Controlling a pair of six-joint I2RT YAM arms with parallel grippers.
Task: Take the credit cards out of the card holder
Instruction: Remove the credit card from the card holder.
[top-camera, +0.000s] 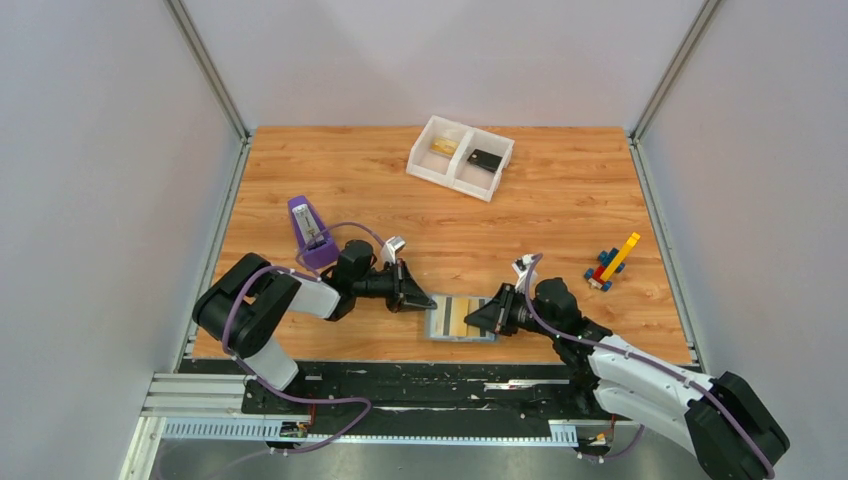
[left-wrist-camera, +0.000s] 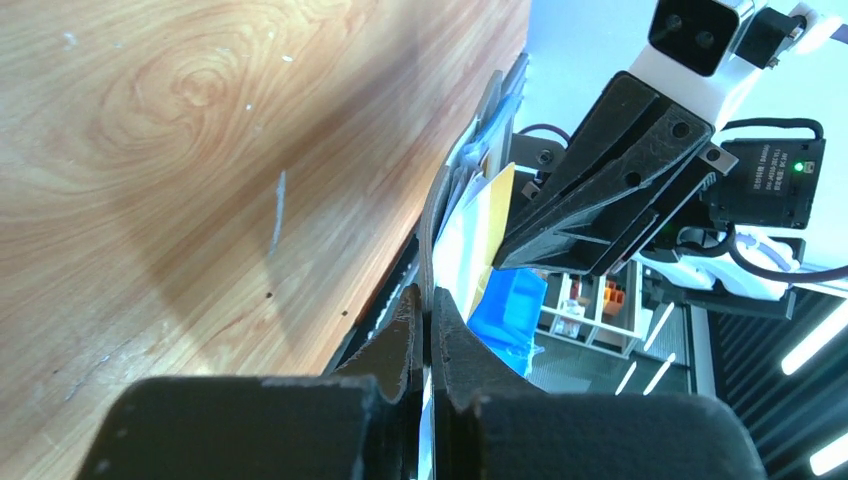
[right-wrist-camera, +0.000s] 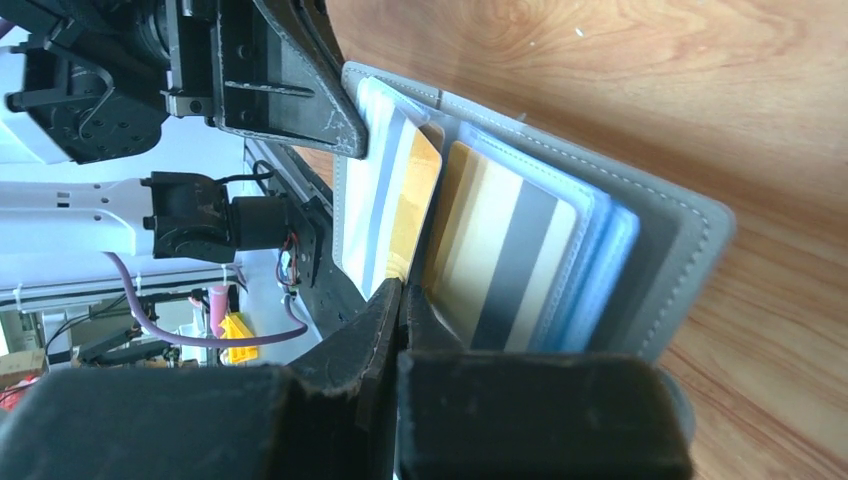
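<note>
Right gripper pinching one card in the open card holder, left gripper pinning the holder.
My right gripper (right-wrist-camera: 402, 290) is clenched on the edge of a gold credit card (right-wrist-camera: 418, 195) near the fold of the card holder (right-wrist-camera: 690, 235), as far as I can see. My left gripper (left-wrist-camera: 423, 300) is clamped on the card holder's left flap. To do it well I should pull straight along the slot, away from the card holder, with the left grip firm so the holder doesn't drag.

Wooden table (top-camera: 560, 200) with open card holder (top-camera: 457, 318), white tray (top-camera: 447, 176), purple metronome (top-camera: 306, 226), toy blocks (top-camera: 612, 264).
</note>
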